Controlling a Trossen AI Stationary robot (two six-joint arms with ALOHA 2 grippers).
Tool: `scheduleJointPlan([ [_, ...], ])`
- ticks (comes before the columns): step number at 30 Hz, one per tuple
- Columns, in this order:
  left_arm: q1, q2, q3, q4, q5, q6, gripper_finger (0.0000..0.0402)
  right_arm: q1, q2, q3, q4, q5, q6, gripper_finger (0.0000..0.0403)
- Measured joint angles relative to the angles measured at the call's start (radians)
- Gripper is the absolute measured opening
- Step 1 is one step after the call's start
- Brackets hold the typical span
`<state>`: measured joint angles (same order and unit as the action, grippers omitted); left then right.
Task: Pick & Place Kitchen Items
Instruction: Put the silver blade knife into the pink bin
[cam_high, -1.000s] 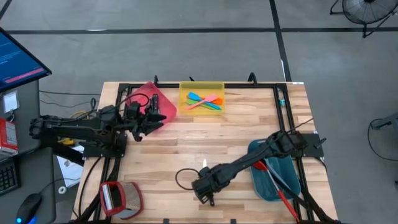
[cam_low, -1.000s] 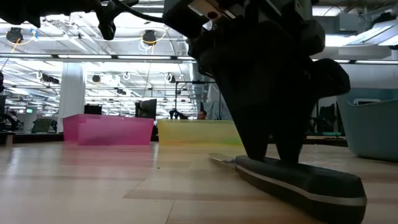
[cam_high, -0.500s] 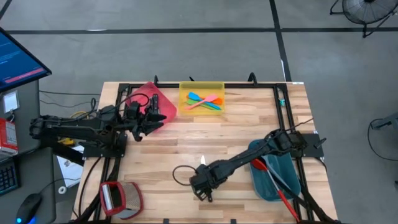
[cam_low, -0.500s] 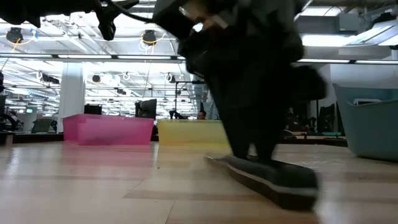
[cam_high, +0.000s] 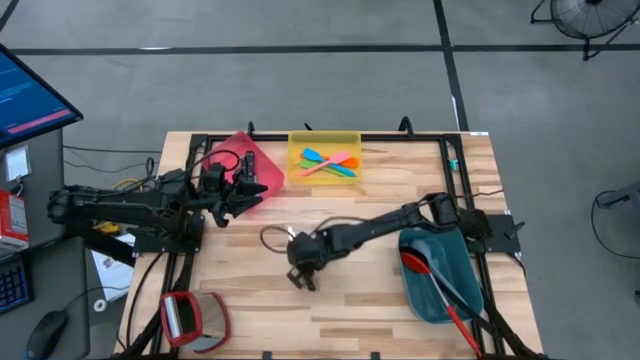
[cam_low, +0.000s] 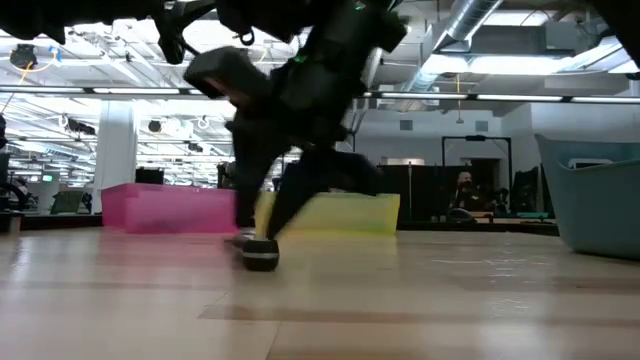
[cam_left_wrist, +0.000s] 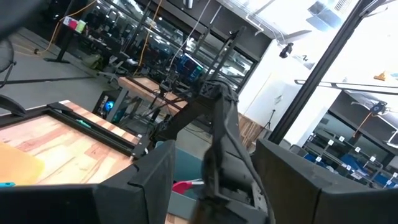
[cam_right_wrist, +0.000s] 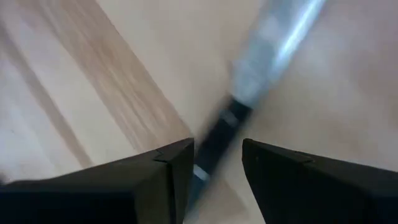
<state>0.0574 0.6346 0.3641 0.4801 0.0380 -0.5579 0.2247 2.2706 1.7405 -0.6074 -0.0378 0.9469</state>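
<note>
1. Butcher-block planks form the table (cam_high: 250, 290) under both arms, with an open workshop hall beyond it in the low view.
2. Nearest the front edge, a red-and-grey object (cam_high: 193, 318) lies at the left corner, well clear of the work.
3. At mid-table the right gripper (cam_high: 303, 277) has swept leftward from near the front edge beside the teal bin (cam_high: 425, 305) and now sits close to the table's centre.
4. Its fingers (cam_right_wrist: 112, 186) straddle a black-handled steel knife (cam_right_wrist: 249, 93); in the low view the handle end (cam_low: 258, 258) seems to skim the wood, and the jaws are still closing on the knife.
5. Since the knife has travelled with the gripper, it reads as a move toward the middle of the table.
6. To the right, the teal bin holds a red spoon (cam_high: 430, 275), behind the moving arm and out of its way.
7. Farther back, the yellow bin (cam_high: 297, 148) holds blue and orange spatulas (cam_high: 328, 163).
8. At the far left the pink bin (cam_high: 250, 150) stands tilted with the left gripper (cam_high: 244, 194) over its near side; those fingers are partly open, and that arm crowds any drop there.
</note>
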Motion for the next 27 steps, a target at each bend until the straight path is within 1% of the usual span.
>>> scheduleJointPlan([
  [2,0.000,0.000,0.000,0.001,0.000,0.000,0.0205,-0.021,-0.006,0.002,0.057,0.001,-0.008,0.0134],
  [7,0.000,0.000,0.000,0.001,0.000,0.000,0.0205,-0.052,-0.033,0.005,0.061,-0.031,-0.043,0.0128],
  [10,0.000,0.000,0.000,-0.008,0.000,0.003,0.0205,-0.058,-0.064,0.001,0.033,-0.066,-0.081,0.0125],
  [15,0.000,0.002,0.000,-0.086,0.000,0.034,0.0205,-0.057,-0.156,0.005,-0.010,-0.066,-0.120,0.0123],
  [18,-0.013,0.021,0.000,-0.148,-0.006,0.048,0.0205,-0.047,-0.221,0.005,-0.076,-0.066,-0.139,0.0123],
  [22,-0.077,0.108,-0.001,-0.181,-0.005,0.143,0.0205,-0.003,-0.354,0.006,-0.195,-0.060,-0.163,0.0123],
  [24,-0.114,0.173,-0.001,-0.176,-0.018,0.196,0.0205,0.029,-0.417,0.006,-0.245,-0.023,-0.162,0.0123],
  [27,-0.166,0.294,-0.001,-0.177,-0.059,0.253,0.0205,0.077,-0.513,0.006,-0.267,0.064,-0.162,0.0123],
])
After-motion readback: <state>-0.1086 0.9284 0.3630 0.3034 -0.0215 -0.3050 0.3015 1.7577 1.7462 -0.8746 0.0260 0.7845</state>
